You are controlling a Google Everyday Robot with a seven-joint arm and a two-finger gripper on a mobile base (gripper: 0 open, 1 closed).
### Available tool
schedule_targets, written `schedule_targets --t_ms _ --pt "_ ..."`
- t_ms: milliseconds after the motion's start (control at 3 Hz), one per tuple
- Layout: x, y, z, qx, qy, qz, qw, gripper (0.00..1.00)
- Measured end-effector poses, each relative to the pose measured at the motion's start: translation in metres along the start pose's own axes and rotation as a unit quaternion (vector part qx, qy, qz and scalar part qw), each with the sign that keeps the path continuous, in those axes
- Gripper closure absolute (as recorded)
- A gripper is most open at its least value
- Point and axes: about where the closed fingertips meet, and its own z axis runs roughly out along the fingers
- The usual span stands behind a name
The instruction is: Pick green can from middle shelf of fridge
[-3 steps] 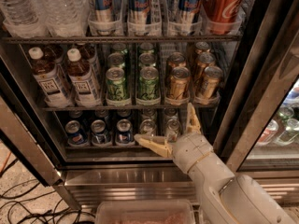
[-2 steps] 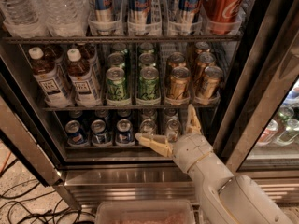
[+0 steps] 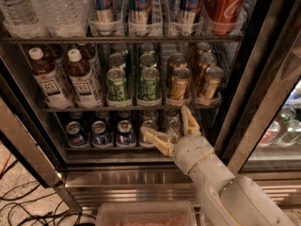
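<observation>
The fridge (image 3: 263, 79) stands open with a dark interior. Its middle shelf (image 3: 131, 108) holds two front green cans, one on the left (image 3: 116, 85) and one on the right (image 3: 149, 85), with more green cans behind them. My gripper (image 3: 168, 125) is open and empty, just below the middle shelf's front rail. It sits in front of the bottom shelf, below and right of the green cans. One finger (image 3: 155, 139) points left and the other (image 3: 188, 119) points up.
Gold-brown cans (image 3: 180, 84) stand right of the green cans and tea bottles (image 3: 84, 79) left. Small blue cans (image 3: 99, 133) stand on the left of the bottom shelf. The top shelf holds tall cans and water bottles. A tray (image 3: 146, 214) lies below the fridge. Cables (image 3: 28, 206) lie on the floor.
</observation>
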Motion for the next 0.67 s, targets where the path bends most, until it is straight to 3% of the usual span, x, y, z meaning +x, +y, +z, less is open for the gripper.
schedule_targets --t_ms 333,667 --pt "0.0000 0.0000 0.0000 0.000 0.000 0.000 1.0000 0.42" --pt "0.0000 0.0000 0.0000 0.000 0.000 0.000 1.0000 0.57"
